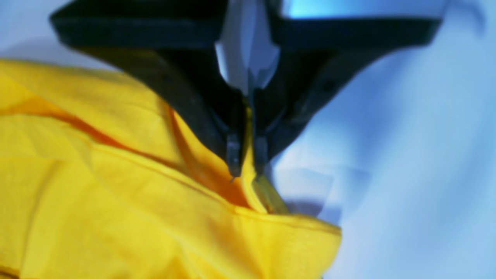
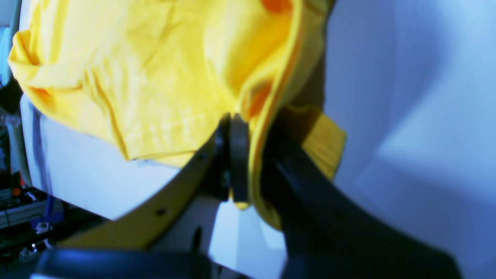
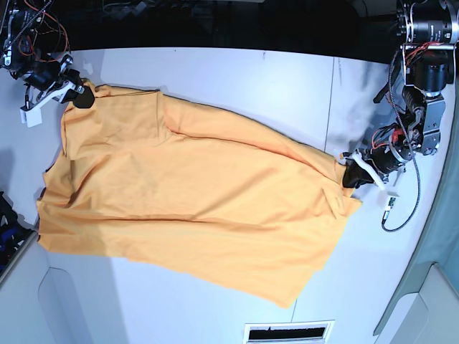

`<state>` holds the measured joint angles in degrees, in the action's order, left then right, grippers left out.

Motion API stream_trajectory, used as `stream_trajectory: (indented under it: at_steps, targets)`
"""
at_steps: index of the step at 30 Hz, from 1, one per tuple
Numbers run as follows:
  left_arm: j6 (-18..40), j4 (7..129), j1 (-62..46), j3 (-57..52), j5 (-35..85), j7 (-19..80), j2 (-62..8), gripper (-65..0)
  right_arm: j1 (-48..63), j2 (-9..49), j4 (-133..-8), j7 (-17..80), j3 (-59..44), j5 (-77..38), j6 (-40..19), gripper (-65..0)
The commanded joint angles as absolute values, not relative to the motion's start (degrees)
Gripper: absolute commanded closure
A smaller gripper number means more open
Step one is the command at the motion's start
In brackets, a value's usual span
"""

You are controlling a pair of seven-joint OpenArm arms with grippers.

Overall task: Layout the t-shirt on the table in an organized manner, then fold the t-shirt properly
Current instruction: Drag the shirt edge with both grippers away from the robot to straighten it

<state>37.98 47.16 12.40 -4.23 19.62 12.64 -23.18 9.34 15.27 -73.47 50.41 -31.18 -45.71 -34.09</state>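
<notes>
T-shirt is lying spread across the table, stretched diagonally; left gripper is pinching one fabric edge, right gripper is clamping the opposite corner.

t-shirt lies spread across the surface, right pincer at its 10 o'clock corner, left pincer at 3 o'clock.

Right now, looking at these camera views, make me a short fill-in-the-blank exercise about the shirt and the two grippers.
1. The t-shirt lying on the table is coloured ____.
2. The left gripper is ____ on the shirt's edge.
3. In the base view, the right gripper holds the shirt at the image's upper ____ corner.

Missing words: yellow; shut; left
</notes>
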Motion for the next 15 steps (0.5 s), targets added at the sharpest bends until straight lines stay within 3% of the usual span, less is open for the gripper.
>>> stream_trajectory:
  at_steps: [1,11,15]
  targets:
    - [38.87,48.82,11.88,-4.43,20.86,12.45,-24.82,0.0,9.10,16.67,-74.06,50.15,-32.16,-46.06,-34.35,0.0]
    - [38.59,65.67,-5.74,-4.54,23.35,13.61,-28.62,0.0,9.39,21.23,-74.11,53.25,-34.44,-49.10,-34.37,0.0]
    - [34.33,73.34,-12.93,-5.74,23.20,14.44,-28.60,0.0,9.39,23.53,-74.13,54.28,-34.48,-49.08,-34.35,0.0]
